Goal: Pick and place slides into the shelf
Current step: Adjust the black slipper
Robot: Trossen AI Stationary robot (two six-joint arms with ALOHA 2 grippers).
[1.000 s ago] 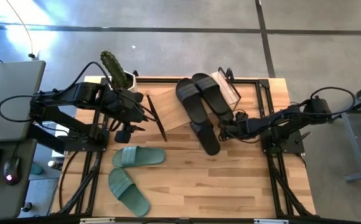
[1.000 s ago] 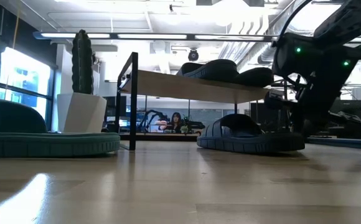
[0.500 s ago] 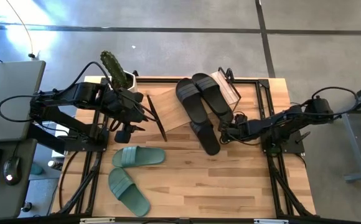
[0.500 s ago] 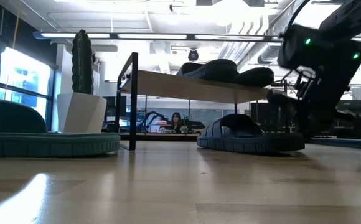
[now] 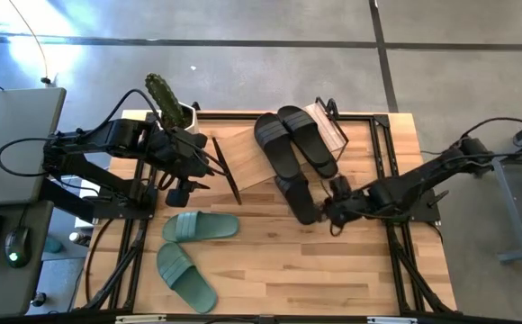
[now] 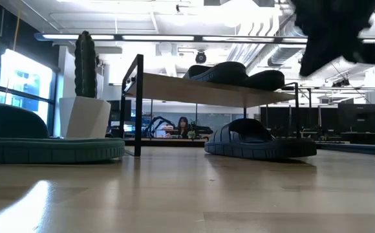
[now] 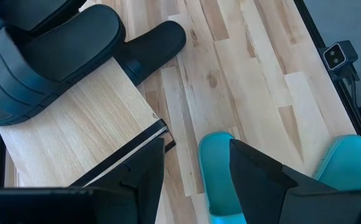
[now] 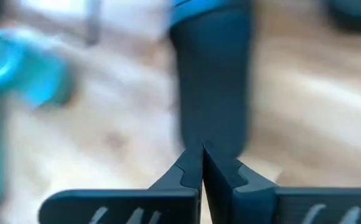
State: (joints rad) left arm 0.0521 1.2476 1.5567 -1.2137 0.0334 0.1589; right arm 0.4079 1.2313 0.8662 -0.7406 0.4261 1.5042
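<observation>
Black slide on table beside right fingers, pressed together, empty; left fingers parted; no legible writing.

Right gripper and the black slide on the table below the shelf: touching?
Apart. In the low view the right gripper hangs well above the black slide, with open room between. The right wrist view shows its jaws shut on nothing.

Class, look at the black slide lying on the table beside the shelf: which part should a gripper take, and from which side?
Probably the broad strap of the black slide, approached from above. It lies sole-down on the table, and in the low view the strap arches clear of the footbed, offering an edge to pinch. The right gripper, fingers shut, is nearest.
</observation>
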